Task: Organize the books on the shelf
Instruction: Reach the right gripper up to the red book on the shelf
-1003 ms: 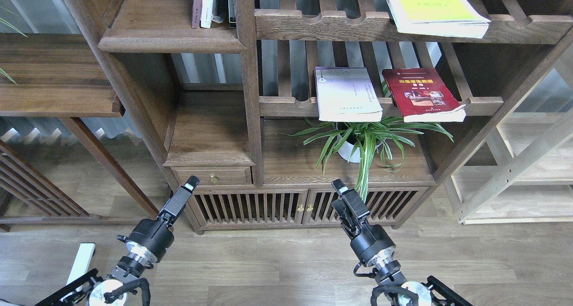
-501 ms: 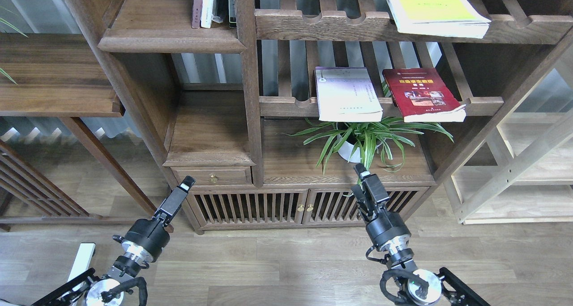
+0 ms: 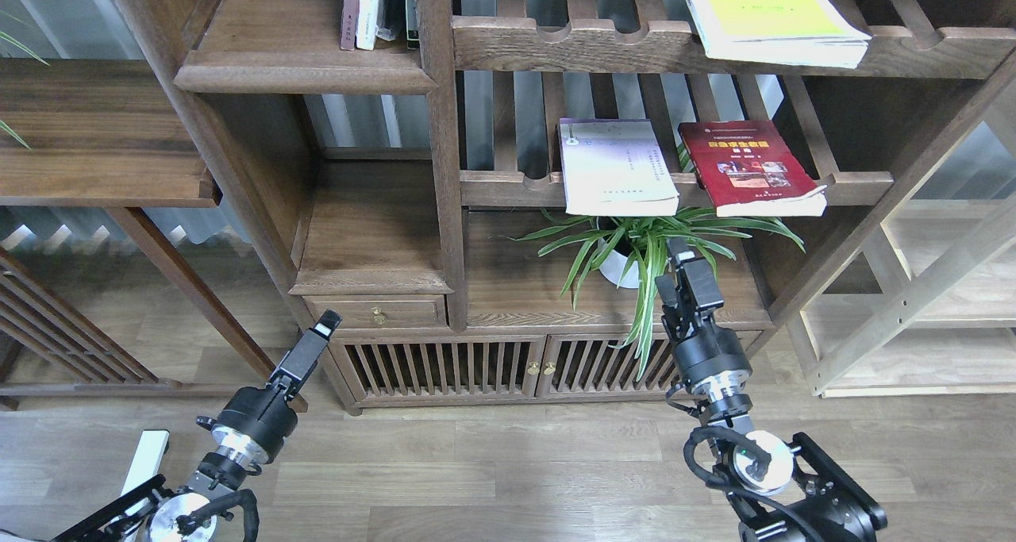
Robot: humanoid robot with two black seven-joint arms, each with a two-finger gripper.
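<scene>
The dark red book and the white-lavender book lie flat side by side on the middle slatted rack, jutting over its front rail. The yellow-green book lies flat on the upper slatted rack. The shelf, a solid board with a moulded front edge, is at the upper left. My right gripper is raised in front of the plant, below the red book, and holds nothing. My left gripper is low, in front of the drawer, and empty. Neither gripper's finger gap can be made out.
Thin brown and white-spined books stand upright at the shelf's right end. A potted spider plant sits under the middle rack, its leaves around my right gripper. A board with a brass-knobbed drawer is below the shelf. A pale wooden rack stands at right.
My right gripper has risen and moved right, from in front of the cabinet doors up into the plant's leaves. My left gripper has sunk slightly to the left. The books have not moved.
</scene>
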